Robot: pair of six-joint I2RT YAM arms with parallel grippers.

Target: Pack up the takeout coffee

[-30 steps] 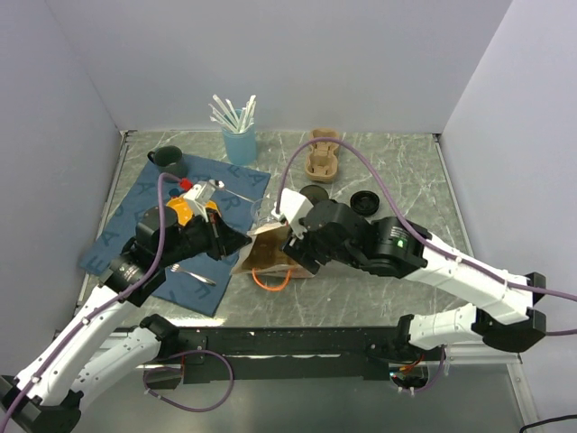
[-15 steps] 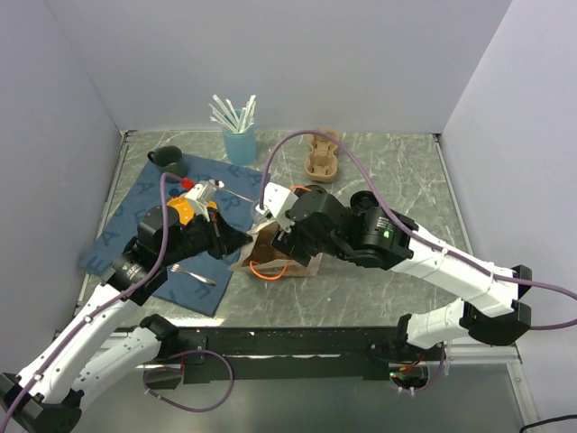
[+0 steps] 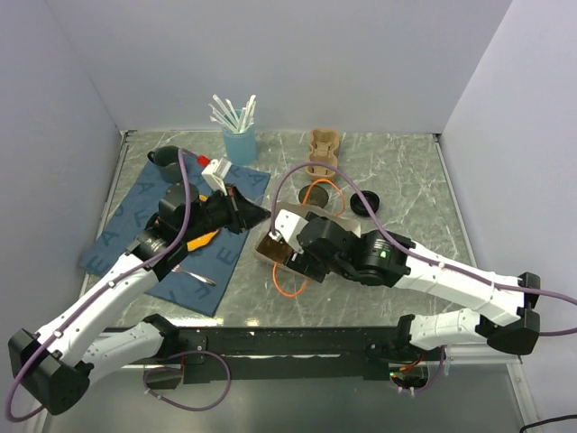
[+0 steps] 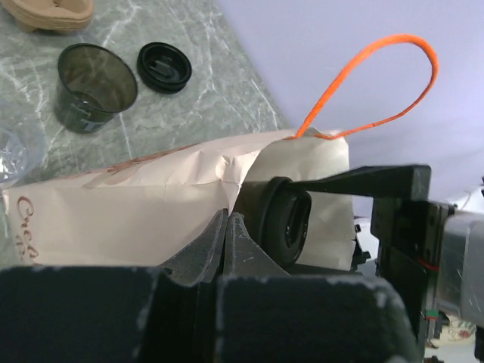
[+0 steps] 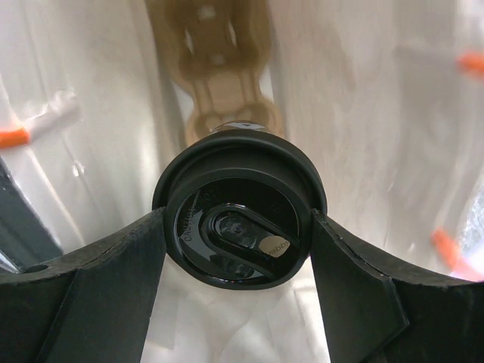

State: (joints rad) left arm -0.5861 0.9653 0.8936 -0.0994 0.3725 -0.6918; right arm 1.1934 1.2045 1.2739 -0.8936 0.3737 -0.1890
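Note:
The takeout coffee (image 5: 238,227), a black cup with a round black lid, sits between my right gripper's fingers (image 5: 113,287) inside the brown paper bag (image 5: 363,98). My right gripper (image 5: 238,223) is shut on it at the lid. From above, my right gripper (image 3: 276,249) is at the mouth of the bag (image 3: 302,215). My left gripper (image 4: 228,218) is shut on the bag's edge (image 4: 151,219) and holds the mouth up; the cup's lid (image 4: 289,227) shows just behind it. From above, my left gripper (image 3: 260,216) is at the bag's left side.
A lidless dark cup (image 3: 315,194) and a loose black lid (image 3: 363,203) stand behind the bag. A cardboard carrier (image 3: 323,153), a blue cup of straws (image 3: 238,140) and a green mug (image 3: 169,160) are at the back. A spoon (image 3: 194,273) lies on the blue mat (image 3: 126,230).
My left gripper has moved back and right, pulling the bag's edge with it. The bag has shifted right, and my right gripper with the cup is now lower in its mouth.

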